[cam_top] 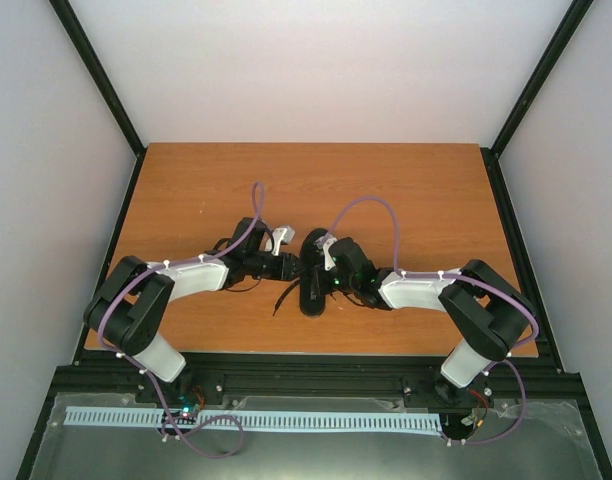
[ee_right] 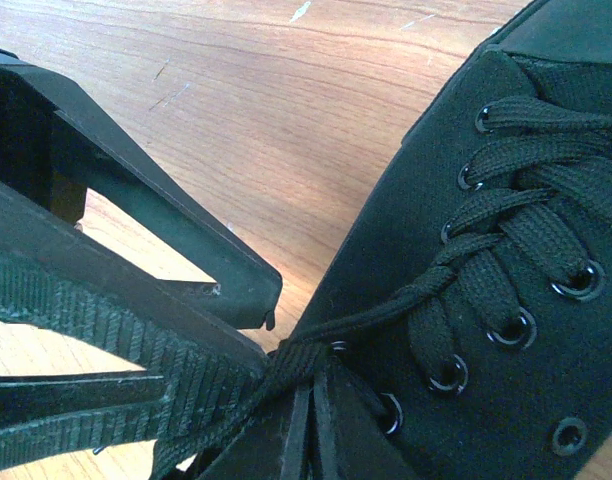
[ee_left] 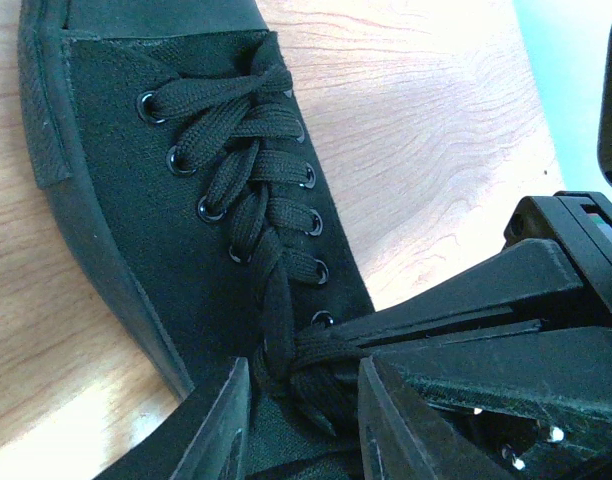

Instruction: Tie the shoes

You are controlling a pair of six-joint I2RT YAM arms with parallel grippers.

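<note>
The black sneaker [cam_top: 313, 290] was laid mid-table [cam_top: 416, 190], between both arms. The right gripper [ee_right: 304, 395] was clamped on the laces [ee_right: 406, 300], which were drawn taut. The left gripper [ee_left: 304, 385] was set astride the lace crossing, jaws slightly apart; whether it pressed could not be told. The strand should probably be held taut and low, so that the shoe is not lifted. No container was seen; the shoe's inside was hidden.
</note>
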